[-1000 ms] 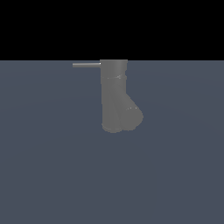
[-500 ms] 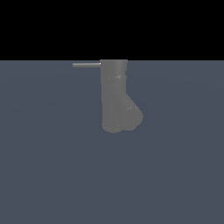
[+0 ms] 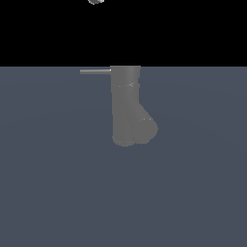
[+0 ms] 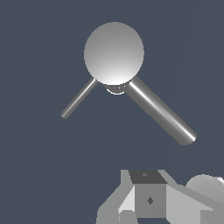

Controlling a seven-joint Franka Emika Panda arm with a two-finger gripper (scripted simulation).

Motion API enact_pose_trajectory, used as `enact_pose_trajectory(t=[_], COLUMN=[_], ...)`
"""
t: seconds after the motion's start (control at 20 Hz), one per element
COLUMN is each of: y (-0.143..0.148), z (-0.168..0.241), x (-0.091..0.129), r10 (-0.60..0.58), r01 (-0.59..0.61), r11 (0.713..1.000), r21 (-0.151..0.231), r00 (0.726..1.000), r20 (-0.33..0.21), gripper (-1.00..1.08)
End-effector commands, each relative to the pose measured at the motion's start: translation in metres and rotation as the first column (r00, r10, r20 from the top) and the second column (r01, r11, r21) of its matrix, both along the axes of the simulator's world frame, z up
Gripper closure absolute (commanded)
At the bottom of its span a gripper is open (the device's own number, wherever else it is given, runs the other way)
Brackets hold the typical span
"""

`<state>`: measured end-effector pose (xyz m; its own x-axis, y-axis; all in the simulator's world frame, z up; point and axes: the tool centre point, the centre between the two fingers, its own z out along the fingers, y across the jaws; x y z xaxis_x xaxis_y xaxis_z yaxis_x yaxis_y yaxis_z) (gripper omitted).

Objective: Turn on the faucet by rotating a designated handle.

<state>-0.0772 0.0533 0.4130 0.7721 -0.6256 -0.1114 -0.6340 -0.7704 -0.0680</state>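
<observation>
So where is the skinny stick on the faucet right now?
The handle sticks out sideways from the top of the grey faucet, toward the exterior view's left. Nothing is touching it; the gripper only peeks in at the top edge, far above.

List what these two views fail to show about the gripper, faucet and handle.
- Gripper: the exterior view's top edge cuts off all but a sliver; open or shut cannot be told.
- Gripper fingers: the wrist view shows only grey housing, cropped at its edge.
- Faucet base: hidden under its own round top in the wrist view.
- Handle: its joint with the faucet is too small in the exterior view.
</observation>
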Motion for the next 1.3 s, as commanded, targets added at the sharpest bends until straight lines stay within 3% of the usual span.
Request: enact_pose_trajectory(t=[0.0,0.25,0.55,1.25], y=[0.005,0.015,0.027,0.056], z=[-0.010,-0.030,-0.057,-0.120], x=[0.014,0.040,0.069,0.124], r10=[-0.064,-0.188,-0.332,-0.605], r01=[0.064,0.187,0.331,0.602], r11=[0.998,0.982,0.943,0.791], r21=[-0.003,-0.018,-0.044,-0.108], r00=[0.998,0.982,0.943,0.796], r20=[-0.008,-0.020,-0.025,0.014], gripper=[1.08,1.08,1.08,1.08])
